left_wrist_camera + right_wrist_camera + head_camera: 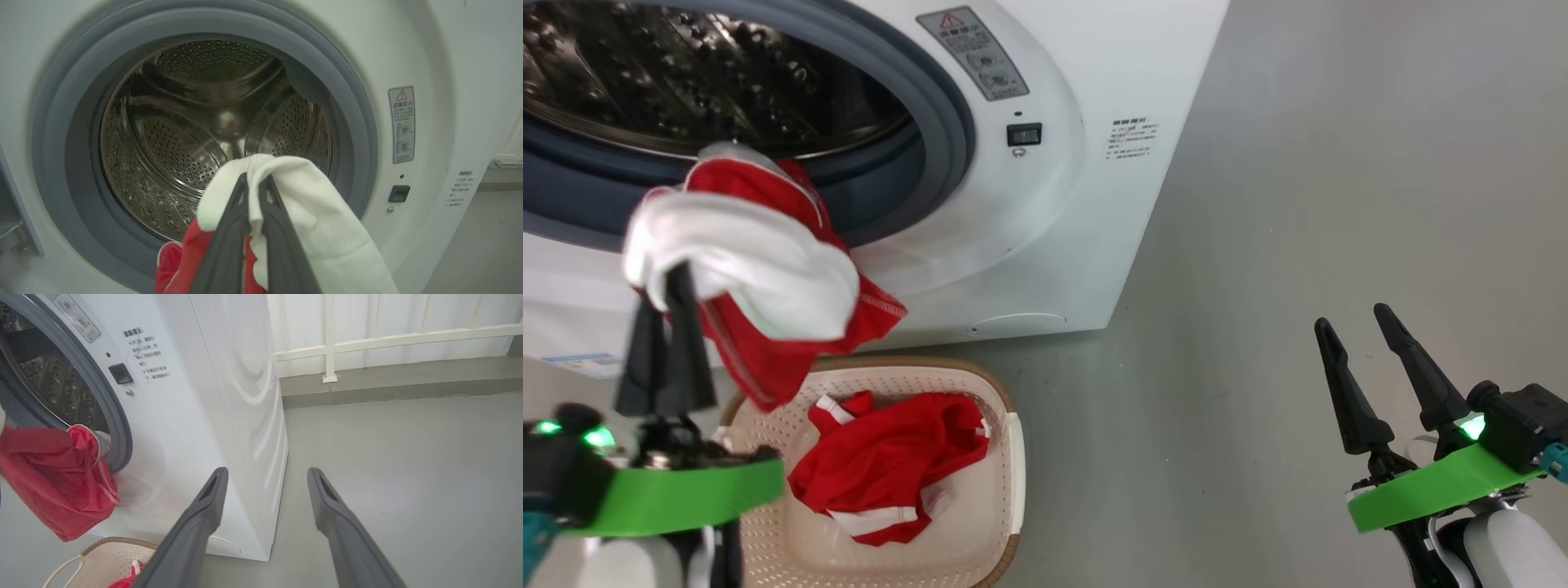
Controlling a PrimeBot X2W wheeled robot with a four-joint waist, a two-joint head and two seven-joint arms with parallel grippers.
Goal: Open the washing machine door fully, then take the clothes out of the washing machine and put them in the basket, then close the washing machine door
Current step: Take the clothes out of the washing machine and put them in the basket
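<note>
1. The left hand [663, 304] is clamped on a white fold of the held garment [760, 261], which hangs before the washing machine [1094, 163] mouth, above the basket [907, 363] at its far-left rim.
2. Carry it over the basket's middle and lower it before releasing, so the trailing red hem clears the rim.
3. The right hand [1352, 317] hovers over the floor [1339, 163], fingers apart and empty.
4. The fabric is limp red with white panels. A second garment [890, 465] lies in the basket, and the drum [184, 134] looks bare.
</note>
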